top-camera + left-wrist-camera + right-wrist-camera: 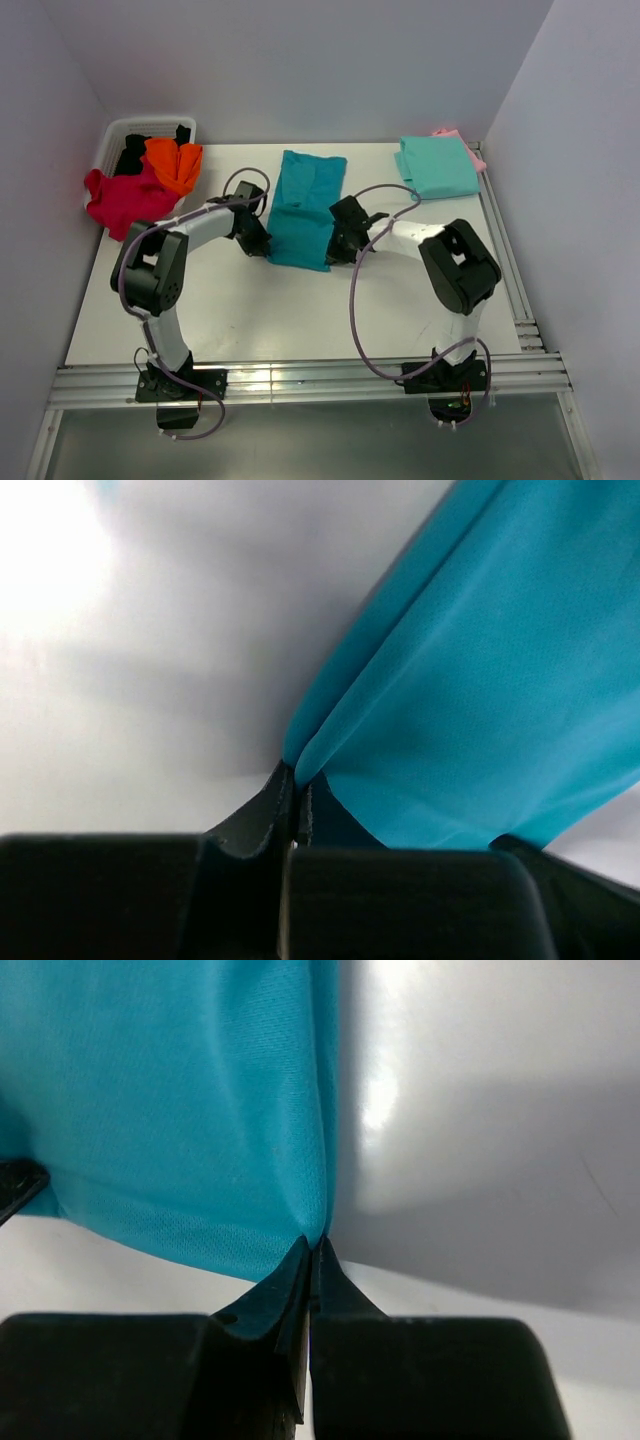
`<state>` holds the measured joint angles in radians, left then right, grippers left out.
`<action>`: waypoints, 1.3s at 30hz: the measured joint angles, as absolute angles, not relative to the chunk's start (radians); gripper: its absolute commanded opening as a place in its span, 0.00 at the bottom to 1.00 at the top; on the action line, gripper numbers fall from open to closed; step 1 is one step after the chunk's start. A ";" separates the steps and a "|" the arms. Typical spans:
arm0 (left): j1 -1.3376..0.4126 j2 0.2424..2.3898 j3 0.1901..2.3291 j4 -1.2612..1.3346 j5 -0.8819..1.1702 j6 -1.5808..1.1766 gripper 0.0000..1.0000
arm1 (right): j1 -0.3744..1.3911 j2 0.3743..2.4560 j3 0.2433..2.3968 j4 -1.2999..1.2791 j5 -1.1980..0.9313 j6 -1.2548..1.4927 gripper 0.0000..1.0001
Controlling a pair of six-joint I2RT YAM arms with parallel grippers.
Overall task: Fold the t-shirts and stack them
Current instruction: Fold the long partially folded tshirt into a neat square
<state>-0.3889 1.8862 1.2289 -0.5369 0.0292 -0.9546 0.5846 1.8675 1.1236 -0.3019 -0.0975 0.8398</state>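
A deep teal-blue t-shirt (305, 205) lies as a long folded strip in the middle of the table. My left gripper (262, 246) is shut on its near left corner (330, 750). My right gripper (335, 250) is shut on its near right corner (300, 1210). A folded mint-green t-shirt (437, 165) lies at the back right on top of a pink one (473, 153). Crimson (125, 200), orange (175, 163) and black (133, 155) shirts spill from the basket at the back left.
The white slotted basket (125, 130) stands at the back left corner. Walls close the table on the left, back and right. A metal rail (300, 380) runs along the near edge by the arm bases.
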 measured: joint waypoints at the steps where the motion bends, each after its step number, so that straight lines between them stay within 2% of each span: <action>1: -0.398 1.863 1.202 -0.540 0.030 -0.955 0.00 | 0.585 1.847 1.103 -0.303 -0.097 0.839 0.00; 10: -0.480 1.496 0.987 -0.620 0.065 -0.979 0.00 | 0.627 1.530 0.923 -0.422 -0.101 0.841 0.00; 17: -0.487 1.272 0.962 -0.717 0.094 -1.016 0.00 | 0.664 1.273 0.877 -0.517 -0.106 0.872 0.00; 27: -0.489 1.312 1.114 -0.811 0.093 -1.010 0.00 | 0.662 1.269 1.003 -0.652 -0.058 0.850 0.00; 34: -0.451 1.485 1.283 -0.837 0.084 -0.962 0.00 | 0.606 1.450 1.172 -0.710 -0.035 0.778 0.00; 35: -0.437 1.536 1.329 -0.831 0.084 -0.950 0.03 | 0.593 1.486 1.208 -0.711 -0.033 0.764 0.00; 36: -0.419 1.597 1.386 -0.837 0.084 -0.936 0.09 | 0.568 1.552 1.269 -0.729 -0.034 0.746 0.00; 37: -0.397 1.687 1.478 -0.853 0.090 -0.918 0.37 | 0.547 1.611 1.333 -0.734 -0.030 0.730 0.22; 38: -0.376 1.787 1.579 -0.861 0.090 -0.893 0.76 | 0.519 1.687 1.417 -0.741 -0.027 0.714 0.49; 39: -0.353 1.892 1.705 -0.879 0.082 -0.870 0.99 | 0.488 1.784 1.525 -0.768 -0.014 0.690 0.77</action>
<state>-0.3534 1.8923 1.7054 -0.8791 0.0818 -0.8696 0.4881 1.7836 1.5253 -0.7685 -0.0143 0.6899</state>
